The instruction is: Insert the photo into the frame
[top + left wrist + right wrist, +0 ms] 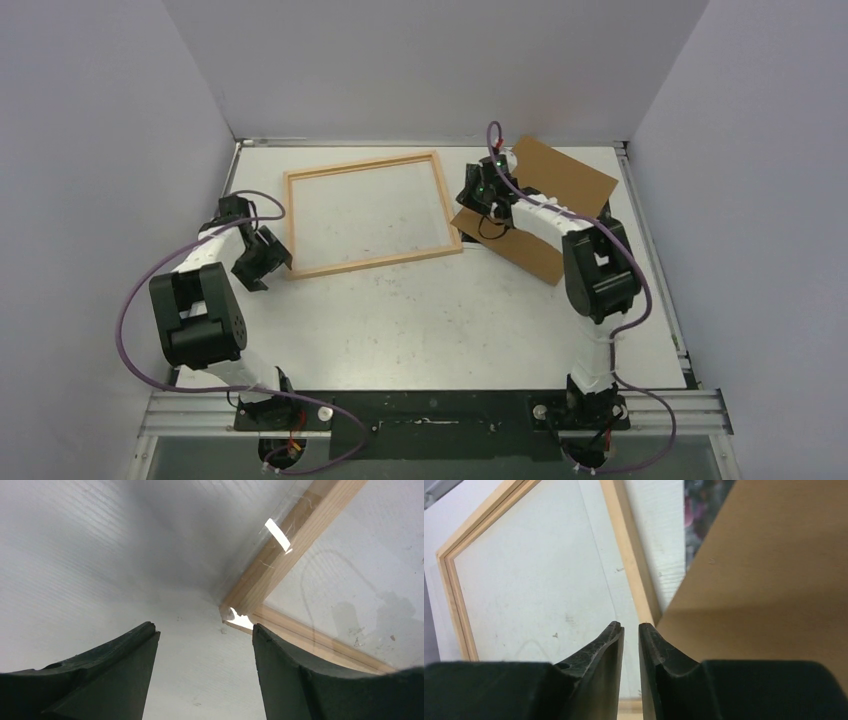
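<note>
White table (430, 320), frame (378, 260) flat, left hand (205, 635) wide open at its corner, right hand (630, 627) narrowly open, both empty.

No lettering, label, brand mark or number can be read anywhere: not on the thin light-wood rectangular frame (375, 261), nor on the flat brown hardboard panel (560, 178) just right of it.

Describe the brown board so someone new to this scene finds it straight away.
On the white table, look to the far right corner, where the right arm's hand reaches. The brown board sits there, right of the light-wood frame. Unlike that open rim of thin rails, it is a solid brown panel.
</note>
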Controlling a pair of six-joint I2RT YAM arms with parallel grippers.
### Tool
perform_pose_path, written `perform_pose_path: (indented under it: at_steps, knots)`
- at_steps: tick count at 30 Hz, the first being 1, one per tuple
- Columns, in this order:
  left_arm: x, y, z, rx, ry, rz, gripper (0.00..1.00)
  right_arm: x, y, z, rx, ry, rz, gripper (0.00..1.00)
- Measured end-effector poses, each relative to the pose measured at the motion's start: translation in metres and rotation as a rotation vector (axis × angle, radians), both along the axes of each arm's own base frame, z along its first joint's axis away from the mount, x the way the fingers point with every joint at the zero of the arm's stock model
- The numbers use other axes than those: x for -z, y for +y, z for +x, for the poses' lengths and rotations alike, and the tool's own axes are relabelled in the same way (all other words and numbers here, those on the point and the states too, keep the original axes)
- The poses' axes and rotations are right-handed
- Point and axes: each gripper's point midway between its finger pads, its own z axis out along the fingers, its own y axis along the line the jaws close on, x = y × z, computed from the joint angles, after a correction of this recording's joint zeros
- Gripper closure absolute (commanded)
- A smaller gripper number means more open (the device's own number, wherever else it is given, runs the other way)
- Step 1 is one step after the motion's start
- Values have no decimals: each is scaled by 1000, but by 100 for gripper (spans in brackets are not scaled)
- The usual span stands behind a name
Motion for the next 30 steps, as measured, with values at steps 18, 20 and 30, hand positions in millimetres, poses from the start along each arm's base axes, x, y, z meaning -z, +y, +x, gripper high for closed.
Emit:
perform_pose_path:
  at_steps: [18, 20, 30]
  knots:
    - [-11, -10, -7, 21, -30, -38, 32, 66, 38, 45, 0, 111, -31, 76]
    - [-11, -11, -7, 22, -31, -40, 32, 66, 34, 43, 2, 127, -34, 76]
    - [-11, -11, -7, 23, -33, -41, 32, 74, -22, -11, 45, 288, -191, 71]
